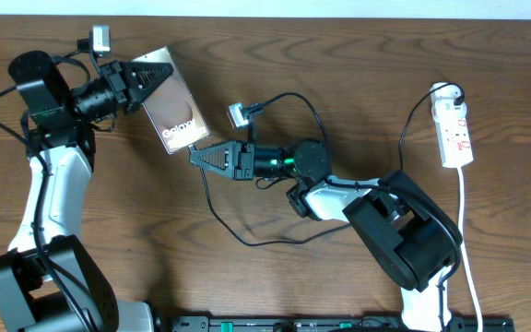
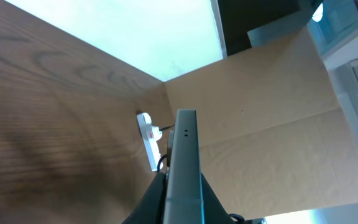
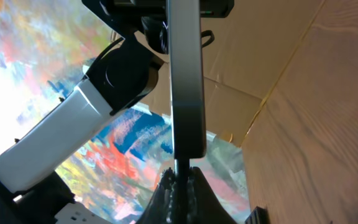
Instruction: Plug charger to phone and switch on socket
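Observation:
The phone (image 1: 175, 115) is lifted off the table, its upper end clamped in my left gripper (image 1: 153, 76). In the left wrist view it shows edge-on (image 2: 185, 155) between the shut fingers (image 2: 183, 208). My right gripper (image 1: 197, 156) is shut on the charger's small plug tip (image 3: 179, 177) and holds it against the phone's lower end (image 3: 186, 81). I cannot tell whether the tip is inside the port. The charger's thin black cable (image 1: 247, 242) loops across the table. The white socket (image 1: 456, 129) lies at the far right with a black plug (image 1: 452, 92) in its top end; it also shows in the left wrist view (image 2: 148, 137).
The socket's white cord (image 1: 466, 231) runs down the right side of the table. The right arm's body (image 1: 404, 231) sits at lower centre-right, and the left arm (image 1: 49, 194) runs along the left edge. A brown cardboard wall (image 2: 260, 124) stands beyond the table.

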`<control>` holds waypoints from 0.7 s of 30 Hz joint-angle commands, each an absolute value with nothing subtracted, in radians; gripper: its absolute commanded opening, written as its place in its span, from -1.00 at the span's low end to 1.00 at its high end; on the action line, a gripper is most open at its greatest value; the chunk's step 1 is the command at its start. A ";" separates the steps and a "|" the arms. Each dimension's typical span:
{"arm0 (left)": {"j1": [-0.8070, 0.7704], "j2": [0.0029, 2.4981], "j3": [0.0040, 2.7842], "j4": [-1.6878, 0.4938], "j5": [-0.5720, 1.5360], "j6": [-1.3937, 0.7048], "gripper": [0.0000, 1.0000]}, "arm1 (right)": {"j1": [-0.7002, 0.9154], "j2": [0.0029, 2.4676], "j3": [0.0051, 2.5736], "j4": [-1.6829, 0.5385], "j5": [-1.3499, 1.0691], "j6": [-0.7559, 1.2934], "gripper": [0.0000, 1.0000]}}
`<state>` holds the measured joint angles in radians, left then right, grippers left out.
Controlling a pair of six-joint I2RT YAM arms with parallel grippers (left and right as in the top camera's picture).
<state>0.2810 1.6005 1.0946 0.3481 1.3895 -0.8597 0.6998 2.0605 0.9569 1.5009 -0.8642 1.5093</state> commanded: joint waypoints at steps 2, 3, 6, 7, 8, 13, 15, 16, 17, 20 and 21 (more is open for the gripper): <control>0.265 1.581 1.117 0.346 1.473 -0.850 -0.85 | 0.694 2.065 0.967 1.502 -0.740 1.487 -0.14; 0.267 1.581 1.117 0.347 1.472 -0.850 -0.85 | 0.694 2.065 0.967 1.502 -0.743 1.487 0.22; 0.292 1.581 1.117 0.346 1.456 -0.850 -0.85 | 0.694 2.065 0.967 1.502 -0.768 1.487 0.99; 0.302 1.581 1.117 0.346 1.455 -0.850 -0.85 | 0.694 2.065 0.967 1.502 -0.778 1.487 0.98; 0.322 1.581 1.117 0.346 1.455 -0.850 -0.85 | 0.693 2.065 0.967 1.502 -0.794 1.486 0.98; 0.422 1.581 1.117 0.345 1.511 -0.851 -0.85 | 0.656 2.065 0.967 1.472 -0.896 1.391 0.99; 0.456 1.581 1.117 0.338 1.535 -0.852 -0.85 | 0.638 2.065 0.967 1.424 -0.910 1.366 0.99; 0.474 1.581 1.117 0.337 1.542 -0.862 -0.85 | 0.630 2.065 0.967 1.395 -0.915 1.351 0.99; 0.500 1.581 1.117 0.337 1.545 -0.875 -0.85 | 0.614 2.065 0.967 1.325 -0.916 1.315 0.99; 0.559 1.581 1.117 0.337 1.545 -0.896 -0.85 | 0.577 2.065 0.968 1.115 -0.900 1.229 0.99; 0.568 1.581 1.117 0.337 1.546 -0.896 -0.85 | 0.564 2.064 0.970 1.037 -0.897 1.198 0.98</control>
